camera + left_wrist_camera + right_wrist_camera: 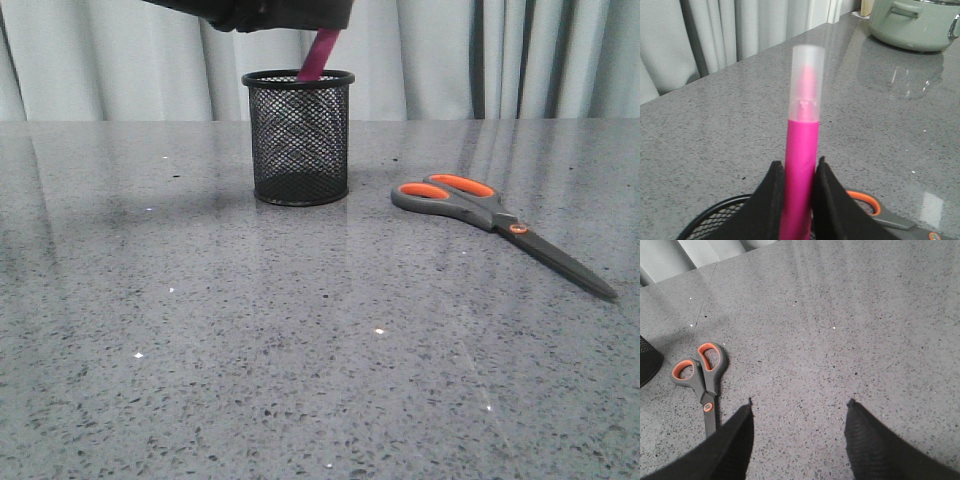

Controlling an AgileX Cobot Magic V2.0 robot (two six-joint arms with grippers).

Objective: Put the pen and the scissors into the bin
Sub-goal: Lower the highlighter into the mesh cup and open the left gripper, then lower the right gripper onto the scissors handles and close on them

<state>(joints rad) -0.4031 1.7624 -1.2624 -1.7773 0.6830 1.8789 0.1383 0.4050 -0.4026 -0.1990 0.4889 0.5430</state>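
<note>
The black wire-mesh bin (299, 140) stands upright at the table's middle back. My left gripper (318, 20) hangs right above it, shut on the magenta pen (320, 55), which slants down with its lower end inside the bin's rim. In the left wrist view the fingers (799, 167) clamp the pen (802, 145) on its pink barrel, clear cap pointing away, over the bin's rim (715, 217). The grey and orange scissors (490, 212) lie flat and closed to the right of the bin. My right gripper (799, 407) is open and empty above the table beside the scissors (702, 375).
A pale green pot (915, 22) stands at the table's far end in the left wrist view. Curtains hang behind the table. The bin's edge (647, 362) shows just past the scissors' handles in the right wrist view.
</note>
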